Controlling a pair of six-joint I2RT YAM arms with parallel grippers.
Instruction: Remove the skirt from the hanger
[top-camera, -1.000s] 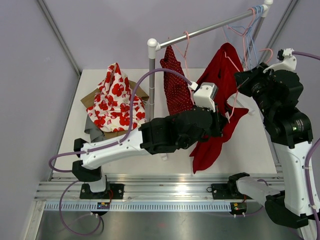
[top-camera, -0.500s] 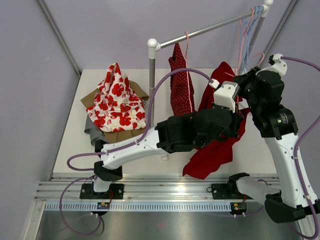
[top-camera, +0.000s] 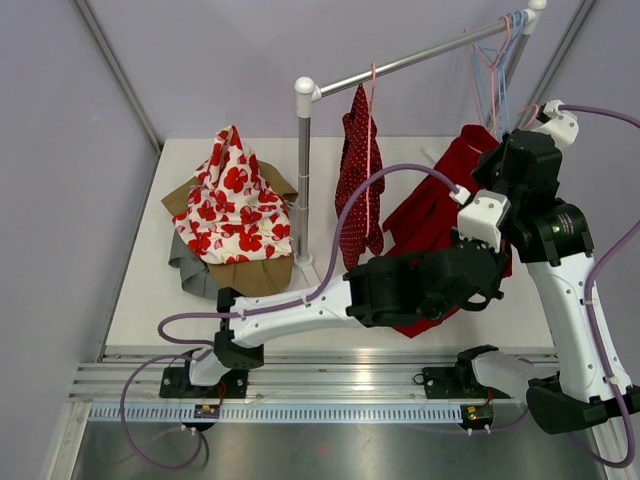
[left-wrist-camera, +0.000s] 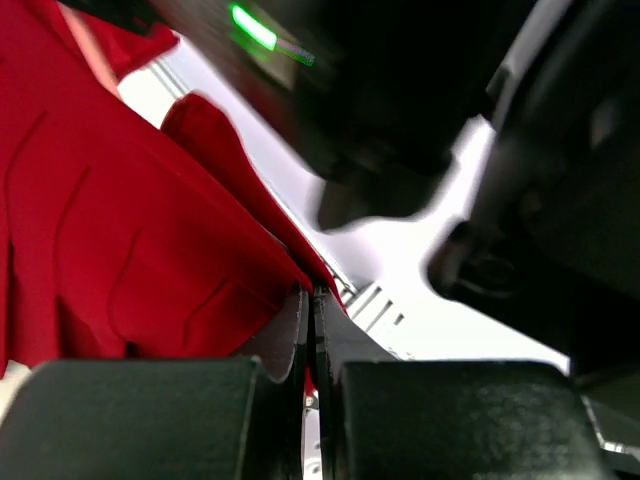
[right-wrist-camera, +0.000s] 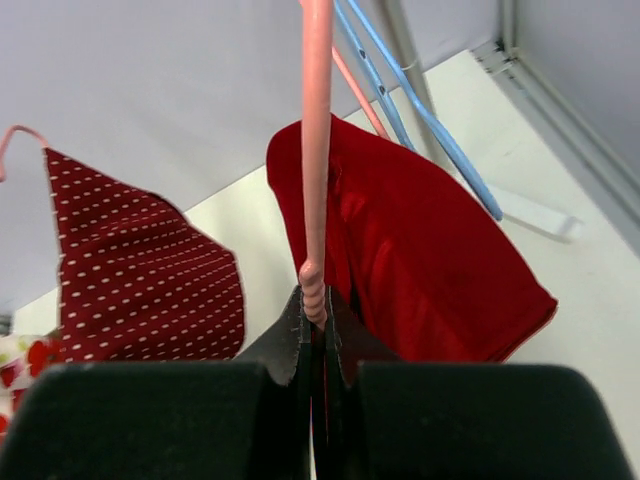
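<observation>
The red skirt (top-camera: 432, 212) droops from a pink hanger to the table at the right, under the rail. My left gripper (top-camera: 486, 278) is shut on the skirt's edge; the left wrist view shows red cloth (left-wrist-camera: 130, 240) pinched between the closed fingers (left-wrist-camera: 312, 305). My right gripper (top-camera: 497, 168) is shut on the pink hanger's lower end (right-wrist-camera: 316, 160), and its closed tips (right-wrist-camera: 316, 312) clamp the ribbed tip. The skirt (right-wrist-camera: 430, 260) still drapes over the hanger behind it. The right arm stands close behind the left wrist.
A metal rail (top-camera: 420, 55) on a white post (top-camera: 304, 170) carries a dark red dotted garment (top-camera: 358, 180) and blue hangers (right-wrist-camera: 420, 100). A pile with a white, red-flowered garment (top-camera: 230, 200) lies at the table's left.
My left gripper has moved right and down with the skirt's edge, dragging the cloth toward the table. My right arm has shifted the hanger rightward. The dotted garment has swung back to hang straight.
</observation>
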